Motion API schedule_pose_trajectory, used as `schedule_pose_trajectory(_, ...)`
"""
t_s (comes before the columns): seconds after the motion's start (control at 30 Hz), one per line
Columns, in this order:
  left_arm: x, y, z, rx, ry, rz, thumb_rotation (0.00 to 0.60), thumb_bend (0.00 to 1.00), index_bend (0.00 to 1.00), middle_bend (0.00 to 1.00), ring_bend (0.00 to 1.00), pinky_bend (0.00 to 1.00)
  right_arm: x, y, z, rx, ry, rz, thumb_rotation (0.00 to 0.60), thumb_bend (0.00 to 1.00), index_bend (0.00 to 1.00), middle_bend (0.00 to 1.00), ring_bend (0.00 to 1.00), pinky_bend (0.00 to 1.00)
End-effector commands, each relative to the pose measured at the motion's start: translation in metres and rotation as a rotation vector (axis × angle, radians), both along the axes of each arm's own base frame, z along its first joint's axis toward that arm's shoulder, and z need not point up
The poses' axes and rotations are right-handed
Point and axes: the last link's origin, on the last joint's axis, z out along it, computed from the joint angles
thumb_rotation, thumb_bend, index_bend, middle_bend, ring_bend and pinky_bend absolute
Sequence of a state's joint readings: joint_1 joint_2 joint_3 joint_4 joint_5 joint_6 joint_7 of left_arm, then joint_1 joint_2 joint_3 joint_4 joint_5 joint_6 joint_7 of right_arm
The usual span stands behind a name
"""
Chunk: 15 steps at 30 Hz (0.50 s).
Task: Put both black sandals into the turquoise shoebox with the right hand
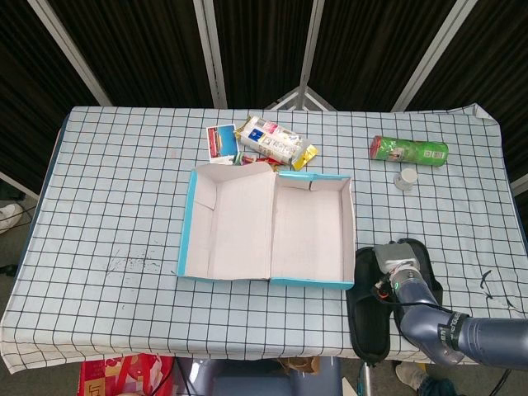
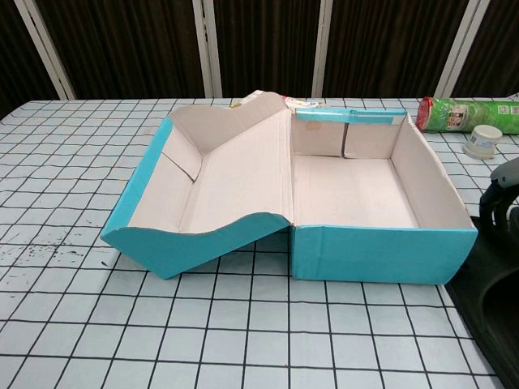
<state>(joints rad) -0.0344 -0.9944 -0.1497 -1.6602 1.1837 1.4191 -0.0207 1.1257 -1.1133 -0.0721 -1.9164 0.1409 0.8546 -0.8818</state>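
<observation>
Resting on the black sandals [image 1: 371, 318] at the desk [image 1: 124, 206] edge, grip state unclear, the robot hand [image 1: 398, 262] risks nudging them off, away from the turquoise shoebox [image 1: 268, 227] on its left.

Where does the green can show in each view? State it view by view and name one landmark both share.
Head view: the green can lies on its side at upper right, beyond the white cup.
Chest view: the can lies at the far right edge, partly cut off.
Shared landmark: the turquoise shoebox, left of the can in both.
</observation>
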Motion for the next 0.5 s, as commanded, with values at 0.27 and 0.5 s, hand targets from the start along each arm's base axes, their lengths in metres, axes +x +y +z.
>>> schedule_pose_trajectory(0.27,0.0001,-0.0001,0.0002,0.002,0.002,0.000,0.600,0.37,0.13,0.05,0.00,0.09,-0.0091,0.0007,-0.0032,0.021,-0.007,-0.036,0.600,0.10,0.36,0.32,0.10,0.00)
schedule_pose_trajectory(0.5,0.0005,0.0005,-0.0006,0.000,0.004,-0.001,0.600,0.37,0.13,0.05,0.00,0.09,-0.0063,-0.0032,-0.0057,0.003,-0.013,-0.002,0.600,0.12,0.44,0.42,0.17,0.00)
